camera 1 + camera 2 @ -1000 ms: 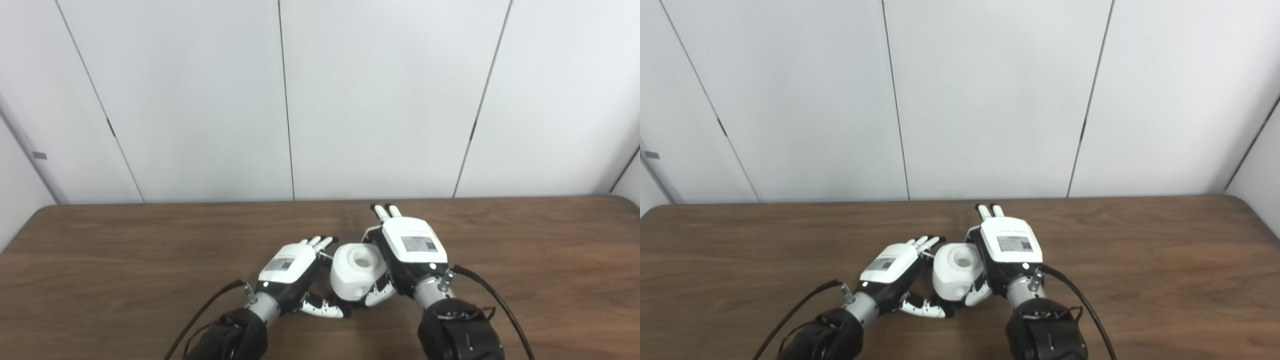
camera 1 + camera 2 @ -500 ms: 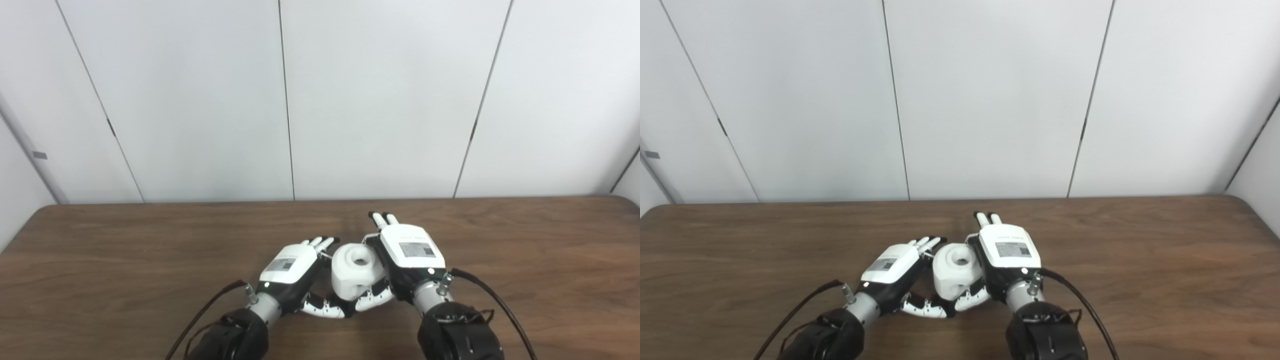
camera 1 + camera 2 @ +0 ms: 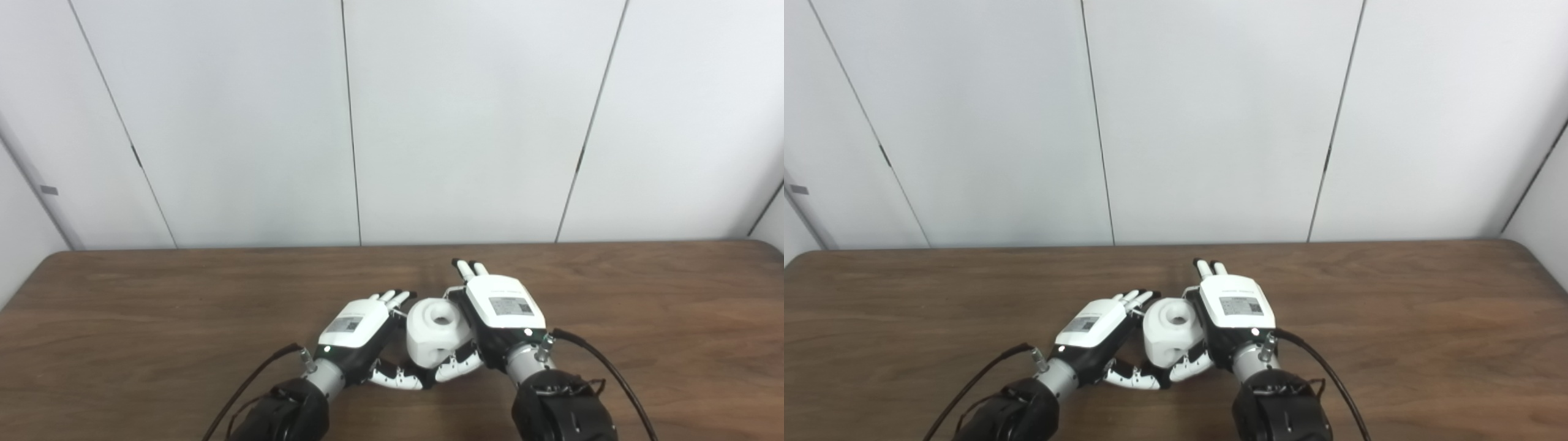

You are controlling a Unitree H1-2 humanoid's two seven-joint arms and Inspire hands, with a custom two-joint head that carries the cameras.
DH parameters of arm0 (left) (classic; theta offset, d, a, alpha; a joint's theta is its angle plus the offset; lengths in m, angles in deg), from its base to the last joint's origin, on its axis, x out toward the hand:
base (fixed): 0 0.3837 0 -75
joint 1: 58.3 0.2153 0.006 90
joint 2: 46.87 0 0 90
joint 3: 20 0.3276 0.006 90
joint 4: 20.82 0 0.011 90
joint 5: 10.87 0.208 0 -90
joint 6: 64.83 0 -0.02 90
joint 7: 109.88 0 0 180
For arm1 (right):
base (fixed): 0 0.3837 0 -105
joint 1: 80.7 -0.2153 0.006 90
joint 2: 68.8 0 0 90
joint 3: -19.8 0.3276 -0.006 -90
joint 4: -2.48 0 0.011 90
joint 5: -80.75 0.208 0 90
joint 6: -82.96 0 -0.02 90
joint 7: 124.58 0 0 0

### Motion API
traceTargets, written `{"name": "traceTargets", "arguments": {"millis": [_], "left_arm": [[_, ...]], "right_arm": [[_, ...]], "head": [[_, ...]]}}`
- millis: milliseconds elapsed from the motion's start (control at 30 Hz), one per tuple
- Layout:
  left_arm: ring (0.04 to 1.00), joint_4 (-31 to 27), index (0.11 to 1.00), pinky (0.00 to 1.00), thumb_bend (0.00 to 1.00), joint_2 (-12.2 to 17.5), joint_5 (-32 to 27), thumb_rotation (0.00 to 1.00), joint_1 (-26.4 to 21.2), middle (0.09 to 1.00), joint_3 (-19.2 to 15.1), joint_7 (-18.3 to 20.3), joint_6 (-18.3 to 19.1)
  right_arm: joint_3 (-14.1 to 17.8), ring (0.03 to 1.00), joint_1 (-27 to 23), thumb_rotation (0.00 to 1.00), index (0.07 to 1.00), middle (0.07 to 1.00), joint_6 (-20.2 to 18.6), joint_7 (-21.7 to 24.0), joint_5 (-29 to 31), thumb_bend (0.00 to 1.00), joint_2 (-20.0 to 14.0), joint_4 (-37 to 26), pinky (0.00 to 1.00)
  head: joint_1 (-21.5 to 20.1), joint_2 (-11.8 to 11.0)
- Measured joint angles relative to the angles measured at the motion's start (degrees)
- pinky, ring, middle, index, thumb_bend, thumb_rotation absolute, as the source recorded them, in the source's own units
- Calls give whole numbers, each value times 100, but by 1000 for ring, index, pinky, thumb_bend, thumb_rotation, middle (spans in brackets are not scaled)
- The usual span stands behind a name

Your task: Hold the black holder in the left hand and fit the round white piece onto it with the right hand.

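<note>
The round white piece (image 3: 436,331), a chunky block with a round hole in its top, sits low over the table between my two hands. My right hand (image 3: 502,309) is shut on it from the right, thumb (image 3: 456,366) curled across its front and two fingers sticking straight out behind. My left hand (image 3: 358,327) lies against the piece's left side with fingers stretched out; its thumb (image 3: 398,380) reaches under the piece's front. No black holder shows in either view; the hands and the piece hide whatever is beneath.
A brown wooden table (image 3: 153,318) runs the full width, with its far edge against white wall panels (image 3: 465,122). Black cables (image 3: 612,367) trail from both wrists toward the near edge.
My right hand moved slightly toward me and the white piece turned a little during the first half second. Since then nothing has moved. The left hand stayed put.
</note>
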Motion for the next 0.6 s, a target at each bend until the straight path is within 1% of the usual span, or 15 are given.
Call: {"name": "traceTargets", "arguments": {"millis": [133,400,533,600], "left_arm": [[1000,2,480,1000,519,0,0,49,0,979,0,-2,-5],[1000,2,481,1000,518,1,0,48,0,975,-3,0,-5],[1000,3,481,1000,518,2,-1,48,3,973,-10,-5,-18],[1000,3,481,1000,518,2,-2,49,4,974,-12,-5,-20]], "right_arm": [[3,1000,0,428,753,1000,-15,13,1,998,4,7,713],[5,1000,-3,427,844,1000,-111,148,-10,1000,40,26,747],[3,1000,-13,426,903,1000,-135,198,-12,1000,39,26,761],[3,1000,-13,430,916,1000,-149,216,-12,1000,39,26,762]], "head": [[-9,-26],[-18,-35],[-9,-53],[-9,-61]]}}
